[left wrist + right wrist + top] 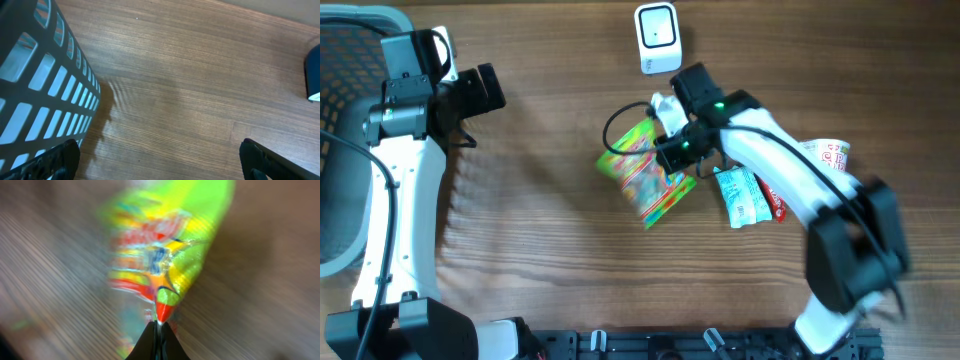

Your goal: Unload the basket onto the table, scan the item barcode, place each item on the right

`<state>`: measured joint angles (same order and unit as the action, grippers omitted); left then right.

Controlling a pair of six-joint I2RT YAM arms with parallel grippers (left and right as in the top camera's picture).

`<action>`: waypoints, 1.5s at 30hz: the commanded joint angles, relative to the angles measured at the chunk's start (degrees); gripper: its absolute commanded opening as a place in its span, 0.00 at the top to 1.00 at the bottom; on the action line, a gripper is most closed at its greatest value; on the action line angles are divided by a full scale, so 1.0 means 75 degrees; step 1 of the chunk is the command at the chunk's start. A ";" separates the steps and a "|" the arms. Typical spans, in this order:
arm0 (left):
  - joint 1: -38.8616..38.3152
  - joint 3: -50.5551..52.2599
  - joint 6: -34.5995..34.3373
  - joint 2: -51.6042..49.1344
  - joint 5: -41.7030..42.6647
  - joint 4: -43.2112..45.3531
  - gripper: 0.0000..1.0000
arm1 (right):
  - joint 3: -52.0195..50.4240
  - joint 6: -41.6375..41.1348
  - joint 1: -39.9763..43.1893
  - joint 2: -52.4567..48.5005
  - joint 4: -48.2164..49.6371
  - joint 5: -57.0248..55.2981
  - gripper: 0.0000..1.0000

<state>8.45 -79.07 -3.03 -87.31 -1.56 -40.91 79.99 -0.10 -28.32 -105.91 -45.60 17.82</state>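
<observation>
A green snack bag [642,175] with colourful print is held up over the middle of the wooden table. My right gripper [672,152] is at its right edge, shut on that edge. In the right wrist view the closed black jaws [159,330] pinch the red-tipped seam of the blurred bag [170,255]. A white barcode scanner [657,38] stands at the far edge of the table, above the bag. My left gripper [475,100] hovers open at the left beside the basket, and nothing is between its fingers [160,160].
A grey mesh basket [340,60] fills the left edge and shows in the left wrist view [40,100]. Right of the bag lie a white-green packet [740,195], a red item [777,207] and a white red-printed pack [830,155].
</observation>
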 commanded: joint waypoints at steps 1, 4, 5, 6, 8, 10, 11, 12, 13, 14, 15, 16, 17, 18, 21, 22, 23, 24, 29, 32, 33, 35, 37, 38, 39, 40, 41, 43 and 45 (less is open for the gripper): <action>0.0061 -0.0058 0.0119 0.0070 0.0061 0.0020 0.00 | 0.0050 -0.0210 -0.0854 0.1405 -0.0221 -0.3328 0.96; 0.0061 -0.0058 0.0119 0.0070 0.0064 0.0020 0.00 | 0.0038 -0.0204 -0.1821 0.1550 -0.0583 -0.5289 0.95; 0.0061 -0.0058 0.0119 0.0070 0.0061 0.0020 0.00 | 0.0000 -0.0210 -0.2078 0.1501 -0.0615 -0.5639 0.96; 0.0061 -0.0058 0.0119 0.0070 0.0061 0.0020 0.00 | -0.0050 -0.0207 -0.2442 0.1399 -0.0600 -0.6038 0.96; 0.0061 -0.0058 0.0119 0.0070 0.0064 0.0020 0.00 | -0.0131 -0.0233 -0.2993 0.1075 -0.0306 -0.6397 0.96; 0.0061 -0.0058 0.0119 0.0070 0.0064 0.0020 0.00 | -0.0131 -0.0816 -0.3013 0.0901 -0.0079 -0.6196 0.96; 0.0061 -0.0058 0.0119 0.0070 0.0064 0.0020 0.00 | -0.0131 -0.0901 -0.2847 0.0863 -0.0006 -0.5788 0.70; 0.0061 -0.0058 0.0119 0.0070 0.0061 0.0020 0.00 | -0.0128 -0.0898 -0.2541 0.0863 0.0058 -0.5196 0.34; 0.0061 -0.0058 0.0119 0.0070 0.0064 0.0020 0.00 | -0.0128 -0.0892 -0.2294 0.0863 0.0070 -0.4774 0.31; 0.0061 -0.0058 0.0119 0.0070 0.0061 0.0020 0.00 | -0.0131 -0.0901 -0.1915 0.0863 0.0061 -0.4258 0.35; 0.0061 -0.0058 0.0119 0.0070 0.0064 0.0020 0.00 | -0.0131 -0.0906 -0.1580 0.0839 0.0015 -0.4004 0.42; 0.0061 -0.0058 0.0119 0.0070 0.0061 0.0020 0.00 | -0.0131 -0.0895 -0.1448 0.0822 -0.0026 -0.4030 0.42; 0.0061 -0.0058 0.0119 0.0070 0.0061 0.0020 0.00 | -0.0131 -0.0895 -0.1306 0.0772 -0.0085 -0.4199 0.43; 0.0061 -0.0058 0.0119 0.0070 0.0064 0.0020 0.00 | -0.0131 -0.0819 -0.1201 0.0667 -0.0102 -0.4351 0.42; 0.0061 -0.0058 0.0119 0.0070 0.0061 0.0020 0.00 | -0.0131 -0.0787 -0.1215 0.0146 0.0195 -0.4456 0.34; 0.0061 -0.0058 0.0119 0.0070 0.0064 0.0020 0.00 | -0.0131 -0.0793 -0.1215 -0.0015 0.0256 -0.4599 0.33; 0.0061 -0.0058 0.0119 0.0070 0.0064 0.0020 0.00 | -0.0131 -0.0790 -0.1215 -0.0224 0.0323 -0.4672 0.30; 0.0061 -0.0058 0.0119 0.0070 0.0064 0.0020 0.00 | -0.0131 -0.0790 -0.1212 -0.0393 0.0379 -0.4689 0.29; 0.0061 -0.0058 0.0119 0.0070 0.0064 0.0020 0.00 | -0.0131 -0.0790 -0.1212 -0.1676 0.0717 -0.5540 0.25; 0.0061 -0.0058 0.0119 0.0070 0.0064 0.0020 0.00 | -0.0131 -0.0810 -0.1212 -0.2159 0.0755 -0.5464 0.29; 0.0061 -0.0058 0.0119 0.0070 0.0064 0.0020 0.00 | -0.0131 -0.0804 -0.1212 -0.2226 0.0755 -0.5286 0.31; 0.0061 -0.0058 0.0119 0.0070 0.0061 0.0020 0.00 | -0.0131 -0.0804 -0.1212 -0.2302 0.0778 -0.4873 0.43; 0.0061 -0.0058 0.0119 0.0070 0.0064 0.0020 0.00 | -0.0131 -0.0807 -0.1212 -0.2302 0.0772 -0.4500 0.51; 0.0061 -0.0058 0.0119 0.0070 0.0064 0.0020 0.00 | -0.0131 -0.0810 -0.1212 -0.2302 0.0758 -0.4383 0.52; 0.0061 -0.0058 0.0119 0.0070 0.0061 0.0020 0.00 | -0.0131 -0.0819 -0.1212 -0.2302 0.0755 -0.4354 0.59; 0.0061 -0.0058 0.0119 0.0070 0.0064 0.0020 0.00 | -0.0131 -0.0822 -0.1212 -0.2302 0.0755 -0.4249 0.75; 0.0061 -0.0058 0.0119 0.0070 0.0064 0.0020 0.00 | -0.0131 -0.0819 -0.1201 -0.2299 0.0766 -0.4025 0.84; 0.0061 -0.0058 0.0119 0.0070 0.0064 0.0020 0.00 | -0.0125 -0.0804 -0.1192 -0.2261 0.0737 -0.3346 0.83; 0.0061 -0.0058 0.0119 0.0070 0.0064 0.0020 0.00 | -0.0122 -0.0775 -0.1201 -0.2092 0.0717 -0.2521 0.76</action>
<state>8.43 -79.07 -3.03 -87.31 -1.56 -40.88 80.18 -5.87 -36.84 -119.57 -39.70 -17.91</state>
